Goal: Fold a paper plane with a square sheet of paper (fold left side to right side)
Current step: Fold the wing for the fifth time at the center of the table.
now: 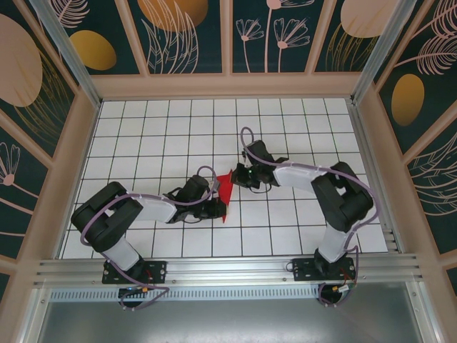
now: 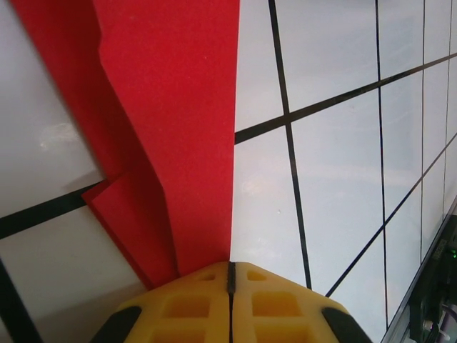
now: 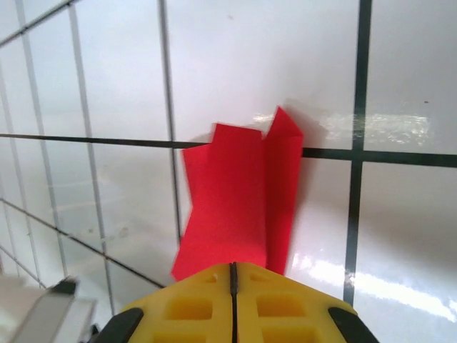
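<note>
Red folded paper: the red folded paper (image 1: 226,194) is near the middle of the white tiled table (image 1: 157,136), slightly toward its near edge, as a narrow strip with its wider end toward the far edge and its point toward the near edge.
Paper close up: the left wrist view shows layered flaps with slanting creases (image 2: 171,128); the right wrist view shows two uneven flaps standing over a black grid line (image 3: 239,200).
Left gripper: the left gripper (image 1: 218,209) is at the strip's near end, its yellow fingers (image 2: 193,304) pressed together and pinching the red paper's edge.
Right gripper: the right gripper (image 1: 236,176) is at the strip's far end, its yellow fingers (image 3: 278,307) closed together above the red paper.
In the way: both gripper heads cover the paper's ends from above, and the fingers hide the pinched edge in the left wrist view.
Around: bare tiles lie on every side of the paper.
Borders: patterned wall panels (image 1: 186,36) stand along the far and side edges, and a metal rail (image 1: 228,271) runs along the near edge.
Cables: lilac cables (image 1: 93,221) loop along both arms.
Unclear: a blurred grey shape (image 3: 43,314) sits at the lower left of the right wrist view; I cannot tell what it is.
</note>
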Tool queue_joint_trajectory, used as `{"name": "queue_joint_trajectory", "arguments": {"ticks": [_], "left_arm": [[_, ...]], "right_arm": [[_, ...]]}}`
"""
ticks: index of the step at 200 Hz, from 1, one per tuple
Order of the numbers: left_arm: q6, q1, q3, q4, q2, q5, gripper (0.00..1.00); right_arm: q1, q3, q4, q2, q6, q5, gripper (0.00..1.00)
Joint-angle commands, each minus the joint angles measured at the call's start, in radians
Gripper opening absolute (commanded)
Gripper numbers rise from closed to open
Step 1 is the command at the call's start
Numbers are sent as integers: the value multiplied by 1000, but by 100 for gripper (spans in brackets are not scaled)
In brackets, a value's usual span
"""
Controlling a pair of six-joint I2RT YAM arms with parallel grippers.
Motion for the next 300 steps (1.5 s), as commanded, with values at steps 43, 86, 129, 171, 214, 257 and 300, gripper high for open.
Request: {"name": "queue_joint_trajectory", "arguments": {"ticks": [43,86,129,171,214,257,300], "left_arm": [[-8,-20,-30,-156,29,-45,3],[-6,-21,-27,-168,26,-54,2],[0,-20,-22,-185,27,-60,1],[3,-20,-23,-190,32,-62,0],[7,-21,-26,-194,32,-63,0],[8,-20,-27,-195,33,-60,0],[8,-20,-30,-193,32,-61,0]], "right_arm": [[83,-153,155,-67,52,-83,6],[110,-103,159,21,56,-80,6],[112,-73,149,72,45,-58,6],[107,-16,67,121,-3,11,6],[80,12,42,151,-33,36,6],[53,38,28,177,-60,44,6],[7,72,21,193,-91,46,6]]}}
